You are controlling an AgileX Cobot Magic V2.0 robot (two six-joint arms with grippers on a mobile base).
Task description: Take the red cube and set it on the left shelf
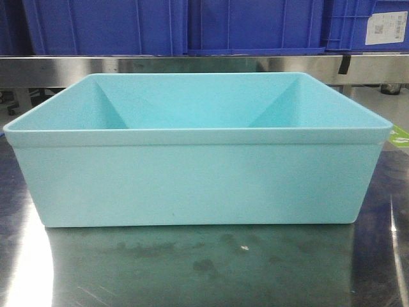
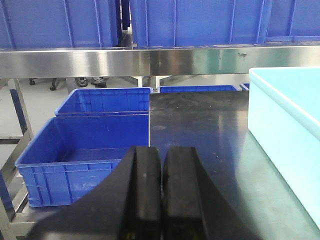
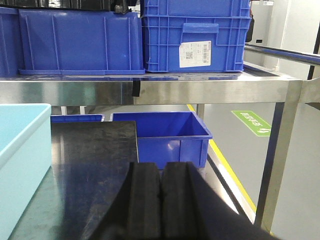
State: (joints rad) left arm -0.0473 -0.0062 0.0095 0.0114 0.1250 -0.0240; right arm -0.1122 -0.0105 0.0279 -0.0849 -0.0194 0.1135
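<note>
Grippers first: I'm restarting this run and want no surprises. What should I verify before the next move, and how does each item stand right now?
1. Red cube found: cannot tell; no view shows it, and the turquoise tub hides its own floor.
2. Left gripper empty: ok, shut on nothing.
3. Right gripper empty: ok, shut on nothing.
4. Left shelf in sight: ok.
5. Free spot among its blue crates: cannot tell.
</note>
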